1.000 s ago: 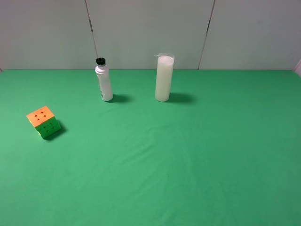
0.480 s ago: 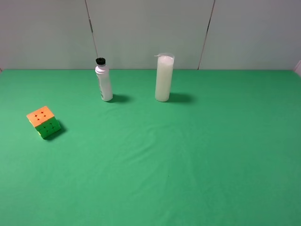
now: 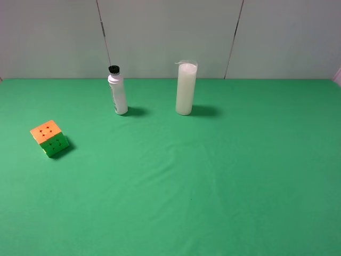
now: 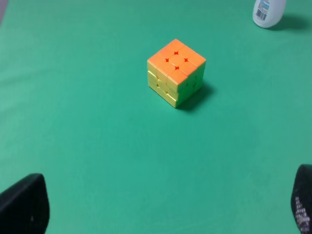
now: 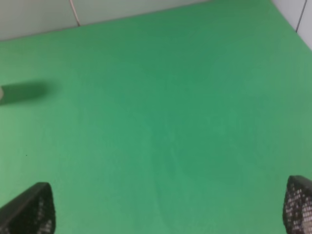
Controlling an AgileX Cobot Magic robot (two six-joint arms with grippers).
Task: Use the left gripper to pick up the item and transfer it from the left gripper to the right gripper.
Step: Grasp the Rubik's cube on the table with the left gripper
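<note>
Green cloth (image 3: 224,170) covers the table. Toward its left side sits the puzzle cube (image 3: 49,137), orange face up, well apart from a white bottle (image 3: 118,93) and a tall white cylinder (image 3: 186,88). Both the left gripper (image 4: 163,207) and the right gripper (image 5: 163,207) are spread wide, holding nothing.

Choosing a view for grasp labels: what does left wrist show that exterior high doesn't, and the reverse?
Only left wrist: the left fingers, spread wide open, with nothing between them.
Only exterior high: the tall white cylinder, the bottle's black cap and the grey wall behind the table.
Both: the cube, orange face up and untouched, the lower part of the white bottle, and the green cloth they stand on.
</note>
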